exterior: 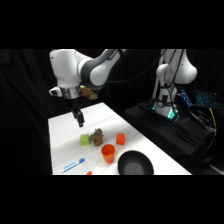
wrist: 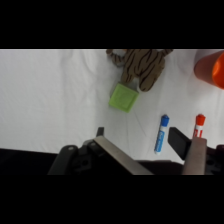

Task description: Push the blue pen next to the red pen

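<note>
From my side view the blue pen lies flat on the white worktop at about 7 o'clock from the green cube: a short thin stick, pale blue-white along its body with a darker blue end pointing toward the orange cup. In the wrist view I see it as a blue-capped stick with blue print on a whitish barrel, lying nearly parallel to the red pen, which sits at its 3 o'clock, close but not touching. In the side view only a small red tip of that pen shows at the worktop's near edge. The pincer hangs above the worktop at roughly 11 o'clock from the green cube, well apart from both pens; its two fingers stand spread with nothing between them. A brown striped soft toy touches the green cube, with a red cube and a black bowl farther off.
</note>
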Tool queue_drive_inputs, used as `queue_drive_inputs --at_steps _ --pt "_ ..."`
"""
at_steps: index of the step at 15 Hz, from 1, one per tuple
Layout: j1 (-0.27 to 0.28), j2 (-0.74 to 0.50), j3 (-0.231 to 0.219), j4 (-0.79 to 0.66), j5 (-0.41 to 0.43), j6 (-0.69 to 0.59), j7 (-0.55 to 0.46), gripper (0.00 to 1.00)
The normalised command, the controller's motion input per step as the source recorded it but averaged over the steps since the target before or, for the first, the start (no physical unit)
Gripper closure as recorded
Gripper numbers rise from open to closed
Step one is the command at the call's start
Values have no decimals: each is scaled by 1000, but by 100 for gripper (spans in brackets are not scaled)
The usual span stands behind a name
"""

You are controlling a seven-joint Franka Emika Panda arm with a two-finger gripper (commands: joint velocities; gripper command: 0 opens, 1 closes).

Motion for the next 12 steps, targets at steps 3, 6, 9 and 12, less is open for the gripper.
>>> queue_drive_inputs --at_steps 3,6,9,12 --pt "-105 635 107 912 103 -234 -330 0" --pt "-120 563 102 816 113 -230 -289 0" --pt "-97 470 90 688 102 -197 -235 0" --pt "-58 394 85 592 94 -170 -188 0"
